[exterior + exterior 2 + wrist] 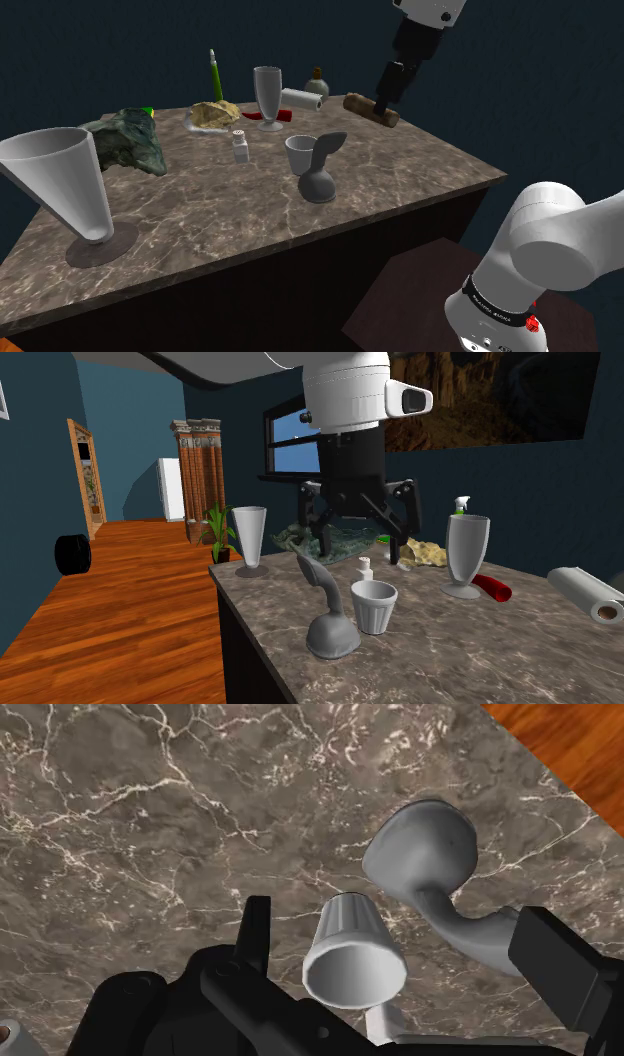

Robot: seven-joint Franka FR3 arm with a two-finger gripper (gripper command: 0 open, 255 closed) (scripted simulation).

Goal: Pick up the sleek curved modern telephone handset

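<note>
wrist view: claw point(400, 929) spread above grey handset point(425, 854) and cup point(355, 954).

So here's how we'd map the table point(400, 170), going by the shoulder view. The handset point(320, 175) stands near the middle. The cup point(300, 153) is just beside it on the left and a bit further back (touching or not, we can't tell). Behind and left of the cup is the shaker point(241, 147). Further back we've got the stemmed glass point(267, 97), with the paper roll point(303, 100) lying just to its right and the log point(358, 104) near the far right corner. The rock point(128, 140) sits by the left edge, and the cone glass point(70, 190) stands in front of it, near the front left corner.
</note>
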